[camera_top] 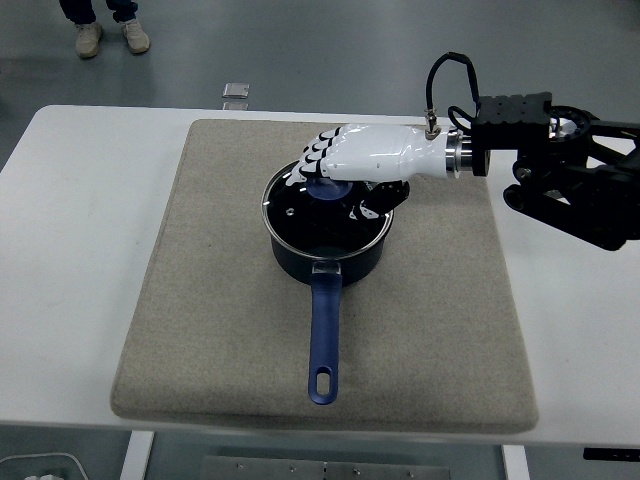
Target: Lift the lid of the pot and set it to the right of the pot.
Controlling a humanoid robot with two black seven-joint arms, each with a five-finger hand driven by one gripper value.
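Blue saucepan [327, 240] at centre of grey felt mat [200, 300] on white bench [80, 200], long blue handle [325, 335] pointing toward the near edge. Glass lid [300, 215] seated flat on the rim, not yet lifted, blue knob [328, 185] at its centre.

Right robot hand [345, 165] reaching in from the right, white shell palm-down directly over the knob, fingers [315, 155] draped past its far side, dark thumb [375, 200] low on the near right side. Looks like a pinch setup around the knob, hence the low, flat approach. Closure on the knob not confirmed: contact hidden under the palm, cannot tell whether the knob is gripped yet. Lid shows no tilt, so probably no load taken.

Left arm not in view.

Mat to the right of the pot bare, enough room for the lid there. Handle pointing away from that path, so no clash expected on the sideways move.

A person's shoes [108, 37] at top left, well apart from the bench; small square object [236, 90] on the floor beyond the far edge.
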